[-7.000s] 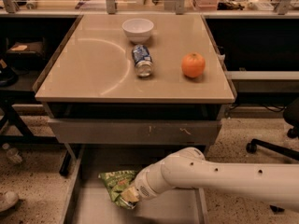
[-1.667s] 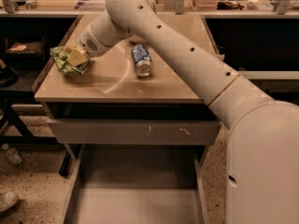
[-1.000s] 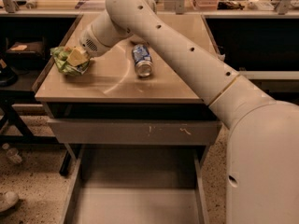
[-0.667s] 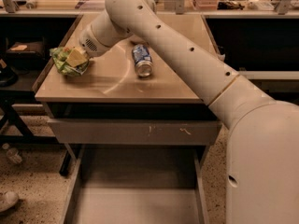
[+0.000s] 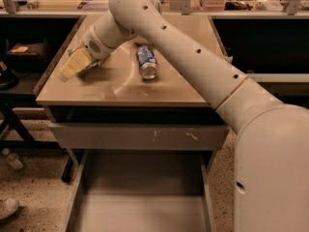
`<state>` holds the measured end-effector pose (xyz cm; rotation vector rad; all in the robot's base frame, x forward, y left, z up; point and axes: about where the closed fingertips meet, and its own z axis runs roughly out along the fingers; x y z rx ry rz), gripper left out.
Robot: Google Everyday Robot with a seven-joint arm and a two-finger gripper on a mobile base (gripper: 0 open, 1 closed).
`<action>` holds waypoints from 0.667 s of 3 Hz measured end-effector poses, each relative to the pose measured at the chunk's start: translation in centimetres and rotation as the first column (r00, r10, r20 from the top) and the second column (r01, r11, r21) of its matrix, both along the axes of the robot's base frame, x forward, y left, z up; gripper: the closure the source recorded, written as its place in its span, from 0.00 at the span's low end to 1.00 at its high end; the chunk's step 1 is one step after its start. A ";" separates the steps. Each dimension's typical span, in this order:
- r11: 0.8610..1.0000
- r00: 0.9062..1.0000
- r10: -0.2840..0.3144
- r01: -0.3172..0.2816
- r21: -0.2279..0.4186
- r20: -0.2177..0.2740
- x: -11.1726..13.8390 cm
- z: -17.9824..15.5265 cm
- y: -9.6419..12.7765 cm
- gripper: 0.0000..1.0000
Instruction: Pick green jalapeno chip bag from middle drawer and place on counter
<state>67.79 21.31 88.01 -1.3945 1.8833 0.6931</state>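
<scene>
The gripper (image 5: 67,70) is open over the green jalapeno chip bag (image 5: 91,64) at the left edge of the worktop (image 5: 120,88), so it's probably just let go.

The cream-white arm (image 5: 193,66), dotted with small dark holes, ends in a pale yellowish claw (image 5: 69,70) over the left side of the glossy tan desk (image 5: 159,88), which bears a faint curved mark. Against the claw shows the green chip bag (image 5: 92,63). The can (image 5: 147,62) is blue and white. The drawer (image 5: 140,202) is plain grey, and the grey panel (image 5: 120,137) above it has pale scratches. The floor (image 5: 29,187) is speckled beige.
</scene>
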 end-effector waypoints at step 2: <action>0.999 1.000 0.004 -0.003 -0.037 0.012 1.2 3.4 0.0 0.00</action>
